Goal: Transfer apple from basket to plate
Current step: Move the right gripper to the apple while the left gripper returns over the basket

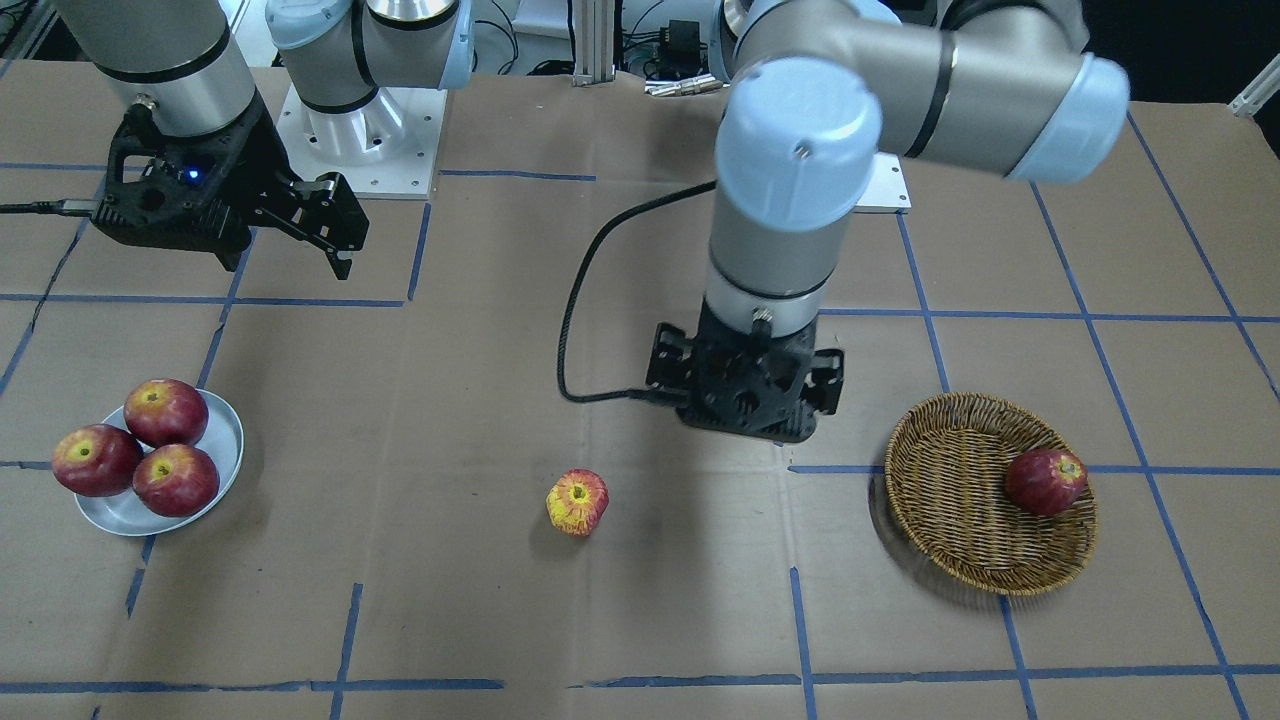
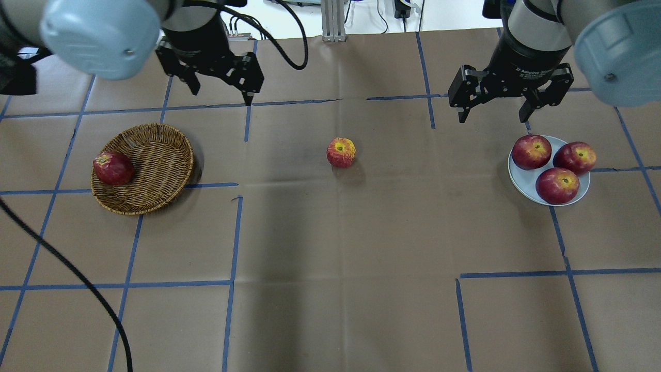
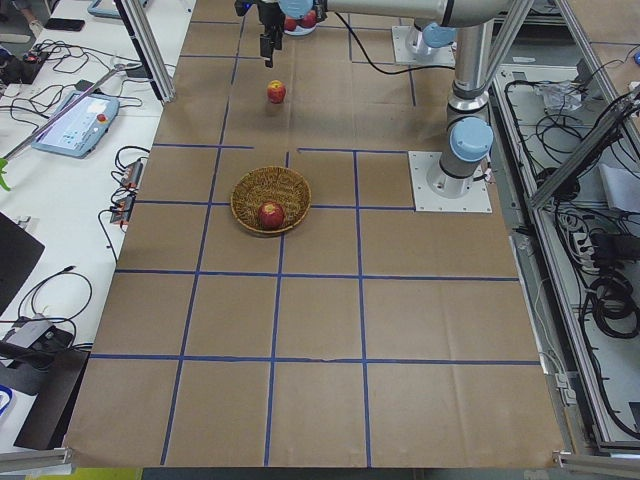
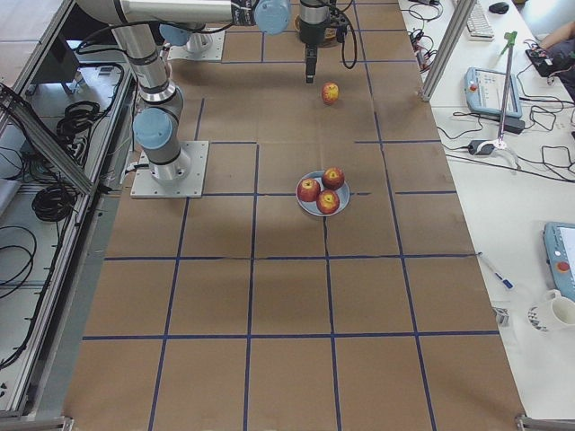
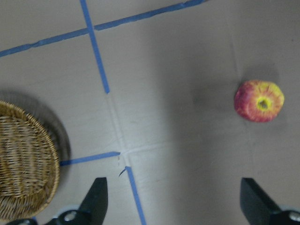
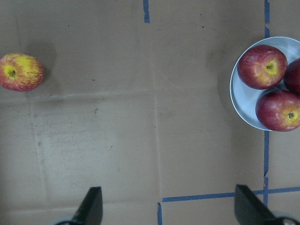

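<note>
Overhead: yellow-red apple (image 2: 341, 152) on tabletop (image 2: 330, 248), 4 o'clock from left hand (image 2: 222, 95), 8 o'clock from right hand (image 2: 493, 116); left slightly nearer; both hands spread wide, holding nothing.

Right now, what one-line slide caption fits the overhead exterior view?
Streaked apple sits on the table between basket and plate of three red apples; left gripper and right gripper hover open.
</note>
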